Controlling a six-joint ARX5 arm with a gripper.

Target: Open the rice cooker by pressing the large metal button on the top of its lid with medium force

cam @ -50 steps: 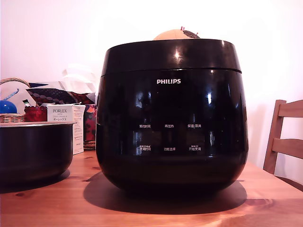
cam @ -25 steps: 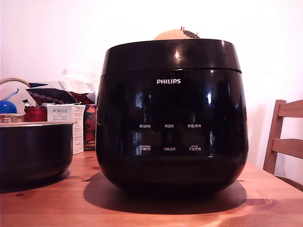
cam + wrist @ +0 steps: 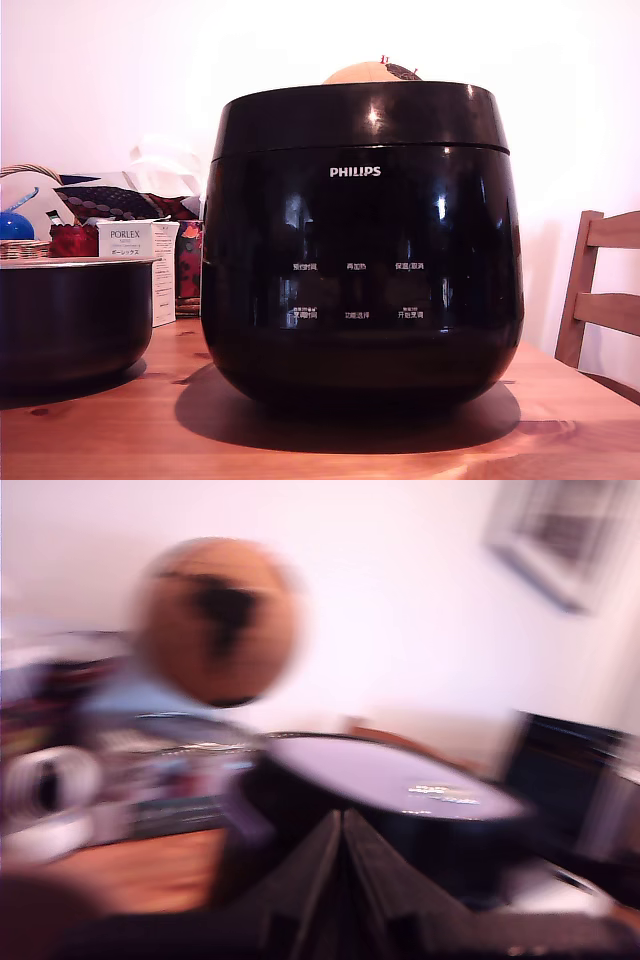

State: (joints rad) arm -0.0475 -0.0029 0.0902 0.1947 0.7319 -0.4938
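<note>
While the rice cooker (image 3: 362, 250) sits shut on the wooden surface (image 3: 120, 430), my claw (image 3: 341, 825) looks clenched in the blur; its glossy lid (image 3: 362, 118) seems slick, so I'd press squarely

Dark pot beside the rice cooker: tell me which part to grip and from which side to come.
Probably the pale rim of the dark pot, pinched from above, one finger inside the wall, one outside. The body is round and broad, while the rim is thin and level. The stretch in front of the pot looks freest; a box stands behind.
</note>
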